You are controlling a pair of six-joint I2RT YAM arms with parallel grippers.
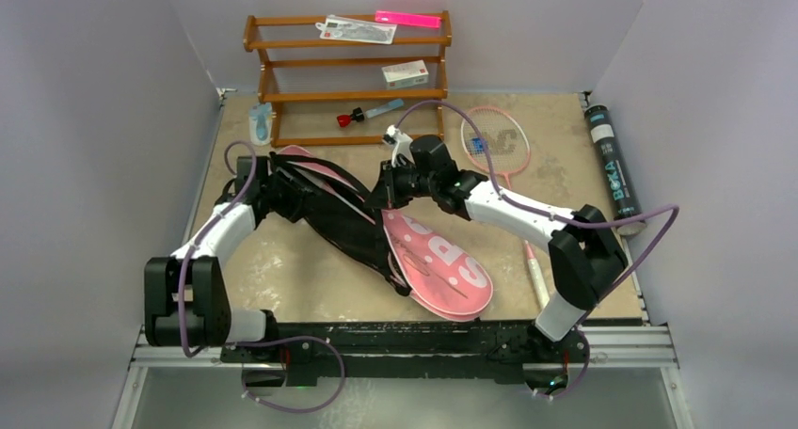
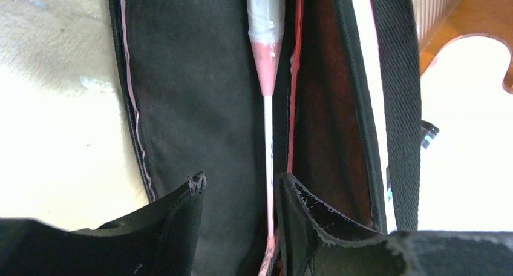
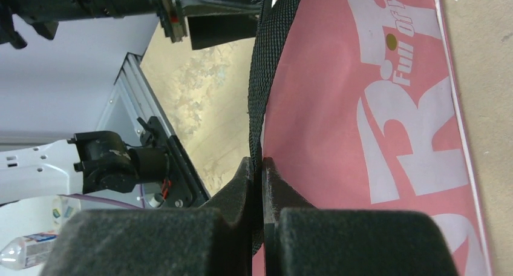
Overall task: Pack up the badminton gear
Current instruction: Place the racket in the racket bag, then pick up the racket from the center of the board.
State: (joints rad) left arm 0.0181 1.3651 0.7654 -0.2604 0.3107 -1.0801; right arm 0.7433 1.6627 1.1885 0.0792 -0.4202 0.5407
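1. Mid-table, pink bag lies open, black lining showing; big white letters, and a smaller line that seems to read "Full of Yo…".
2. Right gripper pinches black strap.
3. Left gripper fingers spread astride racket shaft inside bag.
4. Black tube, right edge: BOKA.

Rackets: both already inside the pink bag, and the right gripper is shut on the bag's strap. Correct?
Not both. The left wrist view shows one racket inside the pink bag. The top external view shows the second racket lying out on the table, beside the bag. The right gripper is shut on the bag's black strap, as stated.
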